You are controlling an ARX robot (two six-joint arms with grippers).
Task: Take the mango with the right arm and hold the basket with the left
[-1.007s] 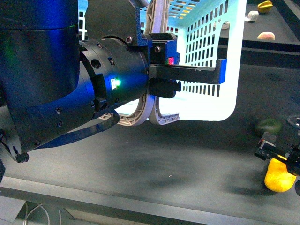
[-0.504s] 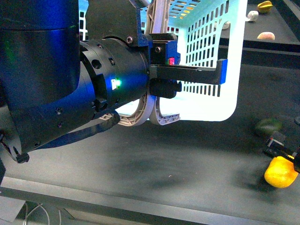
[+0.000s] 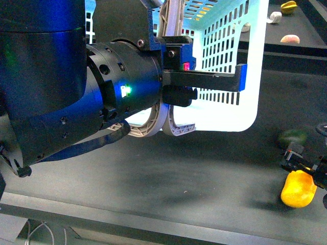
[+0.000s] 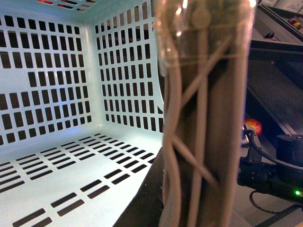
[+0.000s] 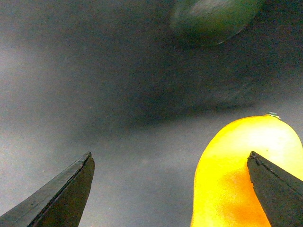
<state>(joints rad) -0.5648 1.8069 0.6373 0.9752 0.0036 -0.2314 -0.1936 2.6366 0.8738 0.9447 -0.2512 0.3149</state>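
Smooth bright-yellow oblong mango point(image 3: 299, 189) lies on the dark grey tabletop point(image 3: 204, 178), near-right corner in the front view, well apart from the basket.

Right gripper point(image 3: 306, 166), small and black, is at the mango's upper end, jaws wide apart. In the right wrist view the gripper point(image 5: 170, 154) isn't centred on it: one black fingertip point(image 5: 277, 182) overlaps the mango point(image 5: 236, 179), the other point(image 5: 66, 198) is well clear with bare table between. Nothing clamped. Can't tell whether that fingertip actually touches.

Small dark green roundish fruit point(image 3: 293, 137) sits just beyond the mango, apart from it; blurred in the wrist view point(image 5: 213, 16).

Large light-blue slotted plastic basket point(image 3: 225, 117) hangs above the table, beyond the left arm. The left wrist view looks into it: slotted walls point(image 4: 47, 94), with a grey-brown hoop handle point(image 4: 203, 118) upright right in front of the lens.

Left gripper point(image 3: 162, 127), black fingers point(image 3: 176, 128) on a bulky black arm, sits at the basket's near wall. It's clamped on the basket's handle.

Green light point(image 3: 125, 91) lit on the arm, red mark point(image 3: 186, 66) on the bracket.

Far right: a yellow item point(image 3: 288, 6), a white one point(image 3: 275, 18), a pinkish fruit point(image 3: 290, 39).
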